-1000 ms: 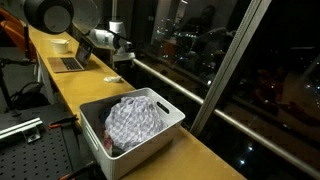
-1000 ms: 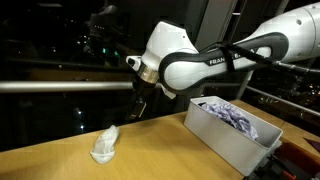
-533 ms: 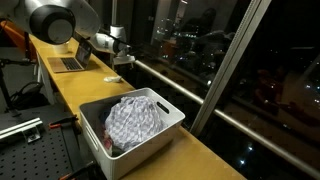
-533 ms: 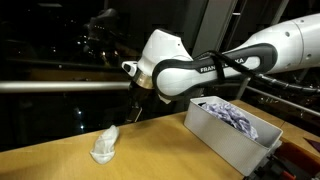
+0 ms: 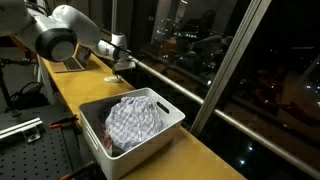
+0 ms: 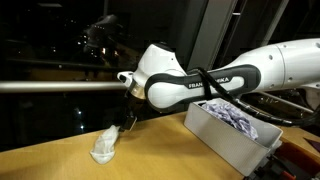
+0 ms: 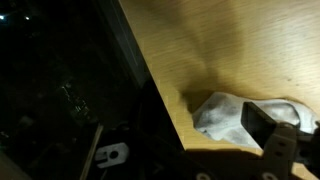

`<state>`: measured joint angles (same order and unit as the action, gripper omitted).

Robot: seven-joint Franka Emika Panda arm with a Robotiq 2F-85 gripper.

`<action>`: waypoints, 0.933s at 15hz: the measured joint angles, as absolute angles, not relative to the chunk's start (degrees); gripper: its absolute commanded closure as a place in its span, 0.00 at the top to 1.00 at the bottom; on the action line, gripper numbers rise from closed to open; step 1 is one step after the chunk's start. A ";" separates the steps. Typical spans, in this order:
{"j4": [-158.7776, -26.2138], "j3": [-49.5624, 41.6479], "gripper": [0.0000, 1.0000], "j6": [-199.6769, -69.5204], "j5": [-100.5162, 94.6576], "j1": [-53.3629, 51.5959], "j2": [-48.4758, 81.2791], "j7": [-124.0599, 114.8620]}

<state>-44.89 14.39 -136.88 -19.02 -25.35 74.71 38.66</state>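
Where it lies, the white cloth (image 6: 104, 146) is crumpled, bunched.

Against the black window (image 6: 50, 50), the gripper (image 6: 124, 119) in an exterior view is a dark shape, its jaws too dim to make out. Whether it touches the cloth (image 6: 103, 147) cannot be told. The bin (image 6: 225, 138) stands towards the bottom right corner there, and the arm (image 6: 200, 85) leaves by the right edge. In the wrist view, soft all over, a dark finger (image 7: 262, 124) covers part of the cloth's middle, and the bottom edge cuts off the rest of the gripper. In an exterior view the arm hides part of a laptop (image 5: 74, 65), the cloth is too small to make out, and checked fabric (image 5: 133, 120) hides the bin's floor.
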 measured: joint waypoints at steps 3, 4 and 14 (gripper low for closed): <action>-41.17 14.72 1.00 -136.34 -18.93 -26.56 77.97 39.09; -40.12 14.76 1.00 -136.21 -18.93 -27.05 78.91 39.11; -35.03 14.16 0.31 -136.20 -14.78 -28.81 82.64 41.72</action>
